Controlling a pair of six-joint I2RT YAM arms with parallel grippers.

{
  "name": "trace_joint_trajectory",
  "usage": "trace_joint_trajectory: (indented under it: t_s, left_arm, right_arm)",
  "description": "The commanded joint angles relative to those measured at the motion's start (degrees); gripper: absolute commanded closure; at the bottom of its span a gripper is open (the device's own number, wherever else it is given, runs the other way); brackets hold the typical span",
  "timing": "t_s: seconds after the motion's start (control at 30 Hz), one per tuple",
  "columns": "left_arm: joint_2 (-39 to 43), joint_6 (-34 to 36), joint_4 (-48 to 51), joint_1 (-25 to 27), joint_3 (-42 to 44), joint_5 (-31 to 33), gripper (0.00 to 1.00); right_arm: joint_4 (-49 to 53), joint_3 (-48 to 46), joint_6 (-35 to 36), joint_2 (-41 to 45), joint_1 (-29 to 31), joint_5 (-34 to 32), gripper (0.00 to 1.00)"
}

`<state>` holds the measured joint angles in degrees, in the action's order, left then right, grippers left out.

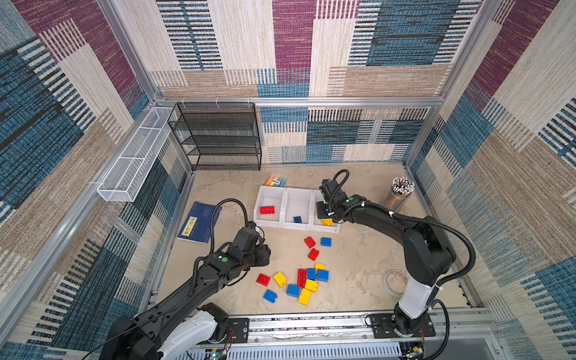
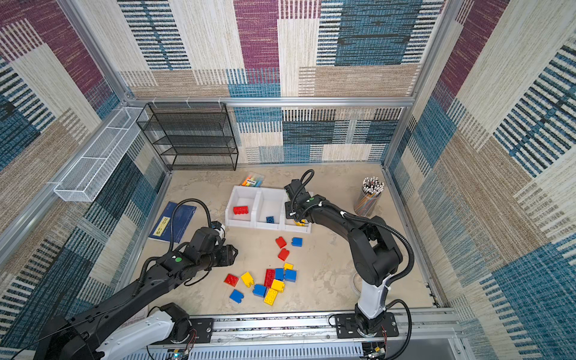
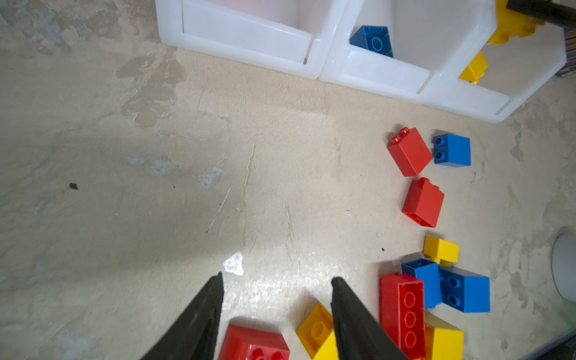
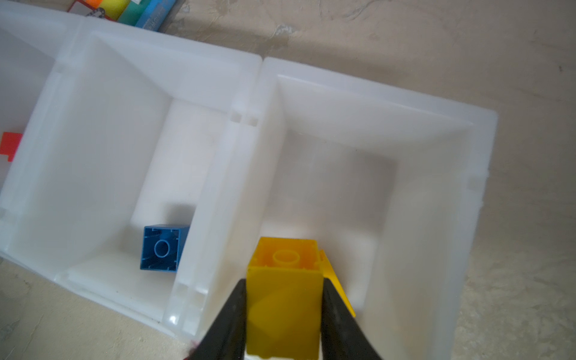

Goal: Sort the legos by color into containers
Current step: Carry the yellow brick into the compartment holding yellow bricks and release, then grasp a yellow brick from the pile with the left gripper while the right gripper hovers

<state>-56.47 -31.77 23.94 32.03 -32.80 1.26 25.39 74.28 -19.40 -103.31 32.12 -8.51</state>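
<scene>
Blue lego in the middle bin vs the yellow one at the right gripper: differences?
Colour: blue lego versus yellow lego. State: blue lego lies loose on the middle bin floor; yellow lego is pinched in the right gripper over the right bin. Shared: both square bricks, hollow undersides facing the right wrist camera.

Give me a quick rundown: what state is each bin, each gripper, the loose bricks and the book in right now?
Left-end bin: holds one red brick.
Middle bin: holds one blue brick.
Right-end bin: holds one yellow brick.
Right gripper: closed on a second yellow brick, over that bin.
Left gripper: open, empty.
Loose bricks: unsorted, on the table.
Book: closed.
</scene>
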Motion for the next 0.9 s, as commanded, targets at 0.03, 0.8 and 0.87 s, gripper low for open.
trace_joint_trajectory:
  t_s: [0.03, 0.8, 0.87]
  left_arm:
    - [0.13, -0.93, 0.27, -0.04, 0.28, -0.51, 0.41]
    - [0.5, -1.36, 3.42, 3.51, 0.1, -7.0, 0.41]
    - [0.79, -2.42, 4.3, 4.74, 0.28, -7.78, 0.41]
  right_arm:
    - [-0.88, 0.61, 0.34, 0.45, -0.04, 0.36, 0.47]
    - [1.25, -8.93, -2.56, 13.92, -0.13, 0.26, 0.38]
    - [1.12, -10.41, -3.16, 14.94, -0.13, 0.42, 0.38]
